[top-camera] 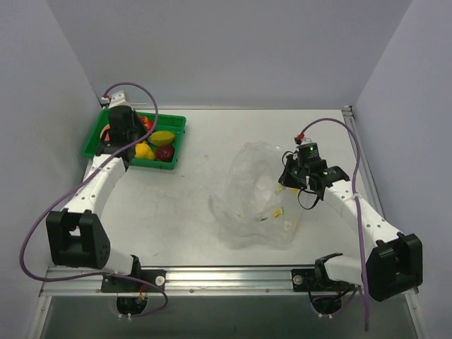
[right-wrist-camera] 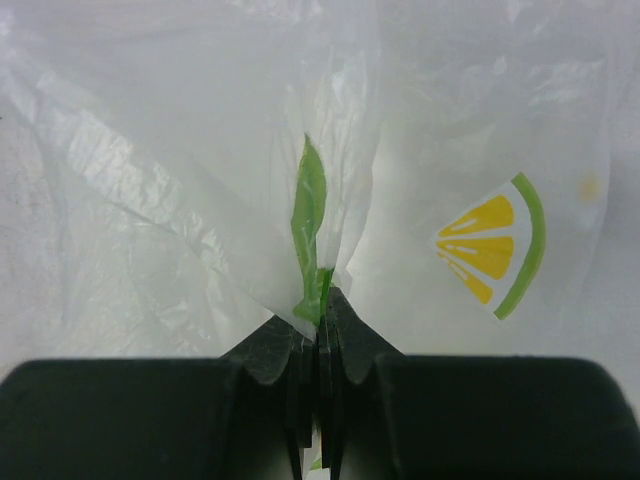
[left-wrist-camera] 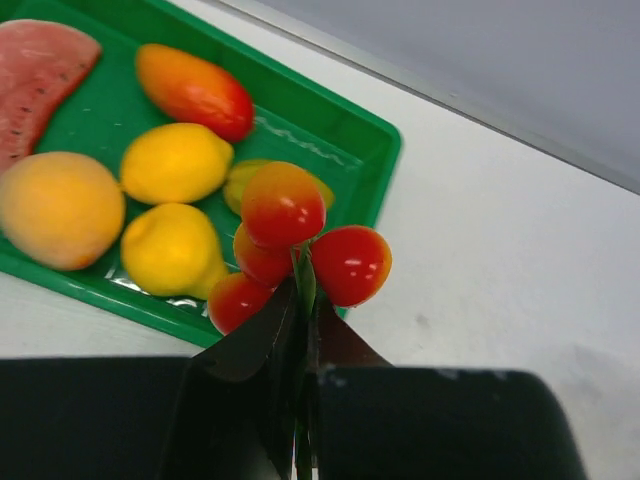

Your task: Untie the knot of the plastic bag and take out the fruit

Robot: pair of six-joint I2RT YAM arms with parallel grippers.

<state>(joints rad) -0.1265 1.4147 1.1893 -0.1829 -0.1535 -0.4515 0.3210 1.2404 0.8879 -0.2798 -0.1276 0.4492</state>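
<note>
My left gripper [left-wrist-camera: 305, 285] is shut on the green leaf of a bunch of small red-orange fruits [left-wrist-camera: 350, 262], held over the edge of a green tray [left-wrist-camera: 330, 120]. In the tray lie a watermelon wedge [left-wrist-camera: 35, 75], a lemon [left-wrist-camera: 175, 162], another yellow fruit [left-wrist-camera: 170, 248] and an orange round fruit [left-wrist-camera: 58, 208]. My right gripper [right-wrist-camera: 320, 300] is shut on a fold of the clear plastic bag [right-wrist-camera: 180, 150], which lies crumpled on the table [top-camera: 254, 205]. No knot shows.
A red-orange mango [left-wrist-camera: 195, 90] and a half-hidden yellow-green mango [left-wrist-camera: 240, 180] also lie in the tray, which stands at the back left [top-camera: 176, 123]. The bag bears a lemon-slice print [right-wrist-camera: 490, 245]. Grey walls close in the table at the back and sides.
</note>
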